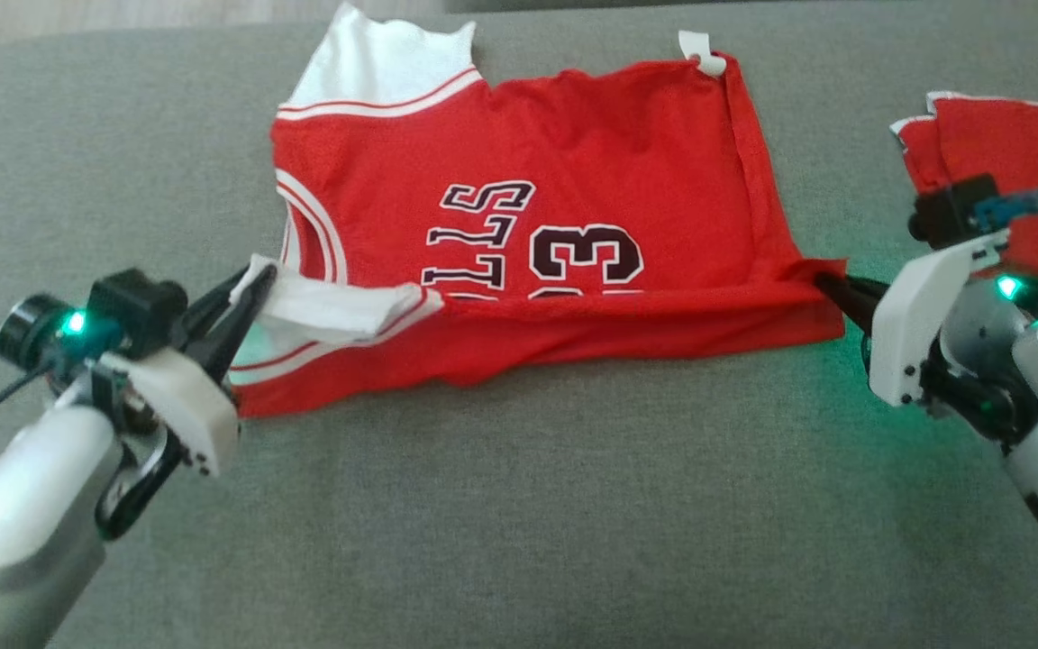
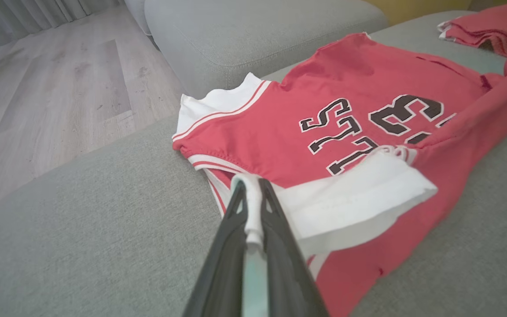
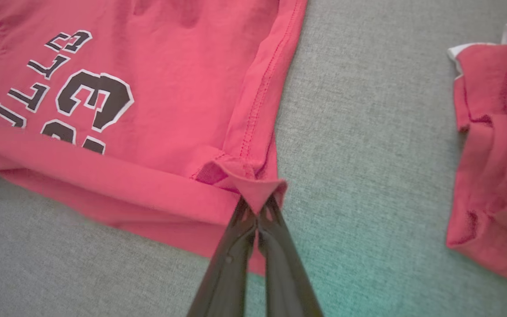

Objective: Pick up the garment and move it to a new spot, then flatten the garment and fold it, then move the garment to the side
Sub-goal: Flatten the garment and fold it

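Observation:
The garment (image 1: 519, 180) is a red basketball jersey with white trim and black lettering, spread on a grey cushion. Its near edge is folded up over the lettering. My left gripper (image 1: 253, 288) is shut on the white shoulder strap at the jersey's left end; the left wrist view shows the white cloth (image 2: 253, 207) pinched between the fingers. My right gripper (image 1: 830, 284) is shut on the red hem corner at the right end, and that corner (image 3: 258, 191) bunches at the fingertips in the right wrist view.
A second red garment (image 1: 1006, 135) lies folded at the cushion's right side, near my right arm; it shows as well in the right wrist view (image 3: 495, 154). Wooden floor (image 2: 51, 88) and another grey cushion (image 2: 253, 31) lie beyond the far edge. Bare grey cushion (image 1: 528, 523) stretches in front.

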Controlling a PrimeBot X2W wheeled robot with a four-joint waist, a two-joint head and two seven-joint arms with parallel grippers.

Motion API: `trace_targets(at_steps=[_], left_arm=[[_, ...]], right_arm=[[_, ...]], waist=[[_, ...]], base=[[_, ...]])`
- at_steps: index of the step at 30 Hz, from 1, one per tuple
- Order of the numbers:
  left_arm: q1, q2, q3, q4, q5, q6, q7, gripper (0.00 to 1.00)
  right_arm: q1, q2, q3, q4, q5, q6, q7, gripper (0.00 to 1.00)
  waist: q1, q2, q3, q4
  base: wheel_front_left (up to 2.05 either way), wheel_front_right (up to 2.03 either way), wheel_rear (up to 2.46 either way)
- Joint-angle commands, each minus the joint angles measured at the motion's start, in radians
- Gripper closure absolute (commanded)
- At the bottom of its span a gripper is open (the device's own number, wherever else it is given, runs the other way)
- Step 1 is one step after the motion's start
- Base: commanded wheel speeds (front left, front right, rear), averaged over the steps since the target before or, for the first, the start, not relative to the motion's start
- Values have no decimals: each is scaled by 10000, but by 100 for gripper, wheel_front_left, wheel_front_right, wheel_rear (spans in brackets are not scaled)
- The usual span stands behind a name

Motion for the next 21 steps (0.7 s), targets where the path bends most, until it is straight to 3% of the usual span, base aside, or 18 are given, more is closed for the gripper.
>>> trace_targets(at_steps=[1, 8, 9, 10, 15, 21], left_arm=[[-869, 274, 255, 228, 157, -94, 93, 100], [-2341, -170, -468, 1683, 387, -249, 132, 100], [-2579, -276, -496, 1888, 396, -253, 10, 78], [-2808, -384, -515, 2109, 420, -256, -141, 4], [-3573, -959, -161, 3059, 308, -167, -1116, 0], [-3750, -1828, 973, 3616, -92, 572, -2653, 0]], right_arm=[[-379, -23, 25, -151, -135, -9, 38, 100], [-1316, 346, 231, 414, -557, -9, -173, 100], [-1500, 386, 245, 511, -732, -9, -383, 76], [-1663, 432, 252, 645, -887, -9, -573, 0], [-2218, 773, -100, 1166, -1174, -9, -1691, 0], [-2417, 1320, -1044, 1476, -1725, -9, -4791, 0]], waist=[[-3, 0, 224, -122], [-3, 0, 754, -305], [-3, 0, 829, -313], [-3, 0, 896, -320], [-3, 0, 1026, -296], [-3, 0, 689, -117]], base=[[0, 0, 0], [0, 0, 0], [0, 0, 0], [0, 0, 0], [0, 0, 0], [0, 0, 0]])
